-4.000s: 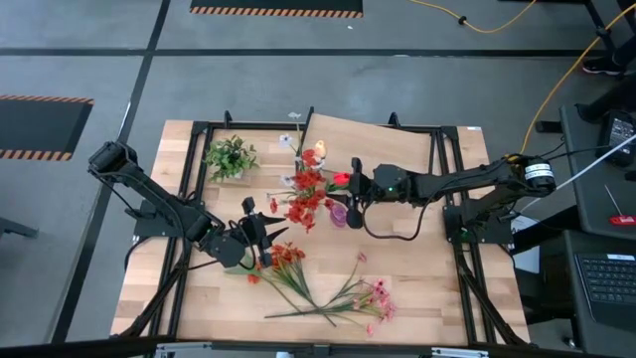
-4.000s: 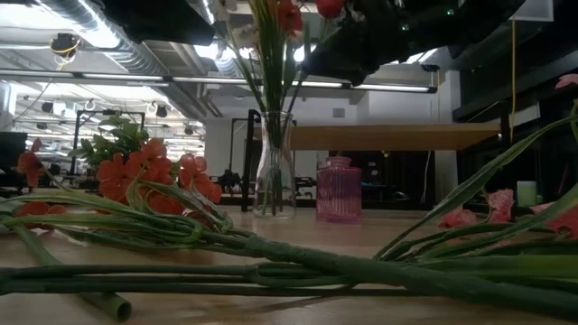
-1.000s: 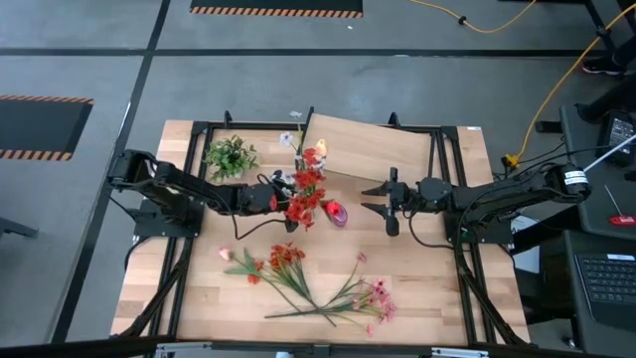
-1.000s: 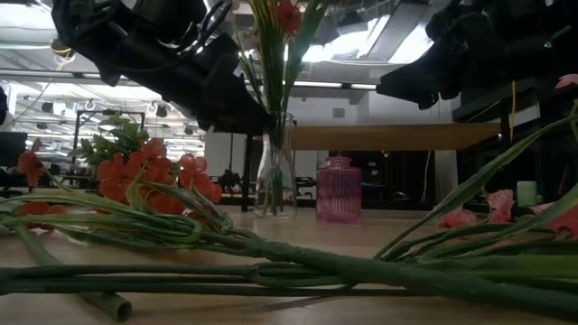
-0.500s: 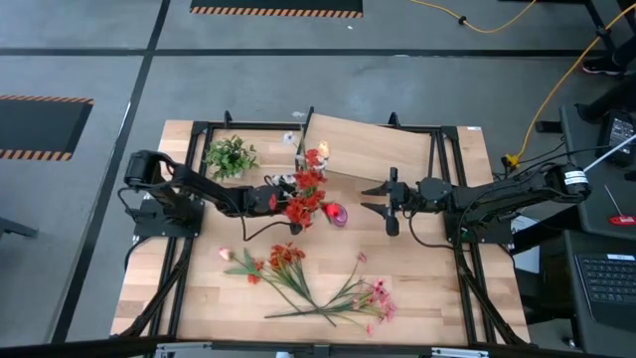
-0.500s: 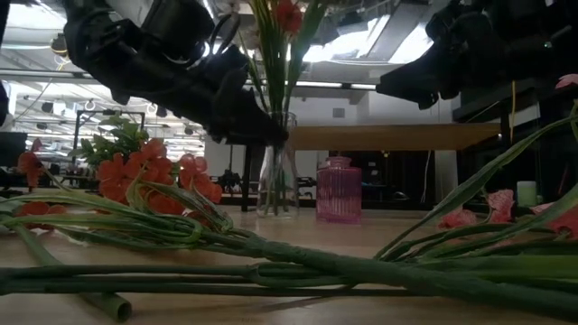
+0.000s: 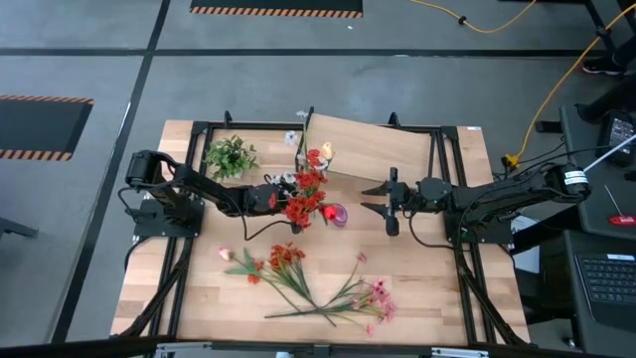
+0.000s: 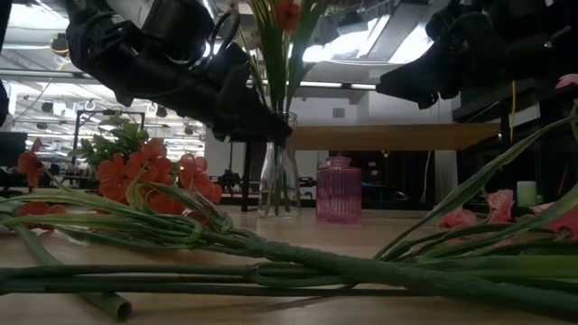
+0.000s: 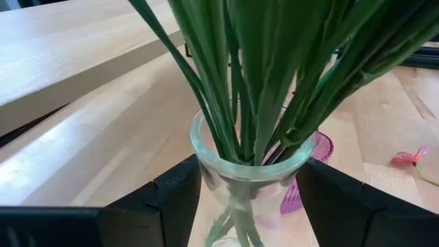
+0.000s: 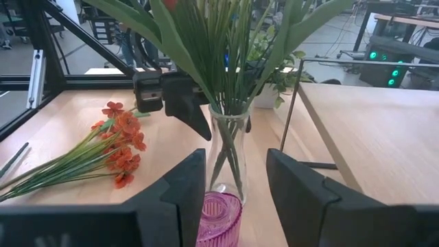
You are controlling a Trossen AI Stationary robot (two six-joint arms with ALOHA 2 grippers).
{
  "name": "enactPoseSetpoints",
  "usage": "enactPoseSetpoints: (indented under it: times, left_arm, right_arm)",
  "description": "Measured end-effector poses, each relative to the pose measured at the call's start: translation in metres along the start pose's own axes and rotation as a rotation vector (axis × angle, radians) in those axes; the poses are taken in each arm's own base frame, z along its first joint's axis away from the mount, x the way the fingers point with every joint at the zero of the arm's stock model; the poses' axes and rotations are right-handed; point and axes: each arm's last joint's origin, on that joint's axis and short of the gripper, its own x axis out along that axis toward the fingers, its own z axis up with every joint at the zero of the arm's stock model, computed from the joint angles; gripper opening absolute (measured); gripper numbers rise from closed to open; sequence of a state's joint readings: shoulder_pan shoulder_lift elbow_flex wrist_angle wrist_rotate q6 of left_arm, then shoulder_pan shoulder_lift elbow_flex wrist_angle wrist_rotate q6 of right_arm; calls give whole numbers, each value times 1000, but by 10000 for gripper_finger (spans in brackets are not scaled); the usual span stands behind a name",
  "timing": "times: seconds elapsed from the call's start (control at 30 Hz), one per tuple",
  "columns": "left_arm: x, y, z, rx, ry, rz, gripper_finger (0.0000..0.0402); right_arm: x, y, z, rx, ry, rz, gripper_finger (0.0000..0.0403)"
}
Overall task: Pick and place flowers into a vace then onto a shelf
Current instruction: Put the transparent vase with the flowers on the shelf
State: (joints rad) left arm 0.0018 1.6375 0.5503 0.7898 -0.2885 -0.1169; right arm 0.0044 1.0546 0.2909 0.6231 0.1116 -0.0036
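Light-wood tabletop [image 7: 417,288] carries loose flowers [image 7: 288,268]; left gripper [image 9: 243,199] straddles the glass vase [image 9: 250,171], fingers spread, seemingly poised to grasp it for the shelf [image 7: 383,154]; right gripper [image 7: 383,204] waits unclenched nearby.

Small pink jar [image 7: 339,214] mid-table, green leafy tuft [image 7: 231,156] prob. potted, far-left.

You had the light-wood worktop [image 7: 417,288] standing on a grey floor [image 7: 89,50] marked with dark lines and hazard-striped mats [image 7: 276,9]. A yellow cable [image 7: 556,85] ran across the floor to your right side, where a keyboard [image 7: 608,278] sat on a dark desk. Behind the worktop, ceiling ducting [image 8: 108,41] and strip lights [image 8: 361,87] were lit.
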Motion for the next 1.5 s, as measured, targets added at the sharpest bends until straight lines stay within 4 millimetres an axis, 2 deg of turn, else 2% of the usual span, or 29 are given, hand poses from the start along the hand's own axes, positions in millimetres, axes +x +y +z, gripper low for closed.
enactPoseSetpoints:
  times: [0.37, 0.9, 1.07, 1.33, 1.5]
  left_arm:
    - [0, 0, 0, 18, 0, 8, 174]
    - [-1, 0, 5, 9, -38, 5, 173]
    - [-10, 1, 19, 12, -76, -2, 173]
    - [-37, 5, 47, -2, -98, -8, 173]
    - [-51, 11, 62, 5, -128, -84, 173]
  right_arm:
    - [0, 0, 0, 0, -3, 0, 157]
    - [0, 0, 0, 0, -2, -1, 157]
    - [0, 0, 0, 0, -2, -1, 157]
    - [0, 0, 0, 0, -2, -1, 157]
    - [0, 0, 0, 0, -3, -1, 157]
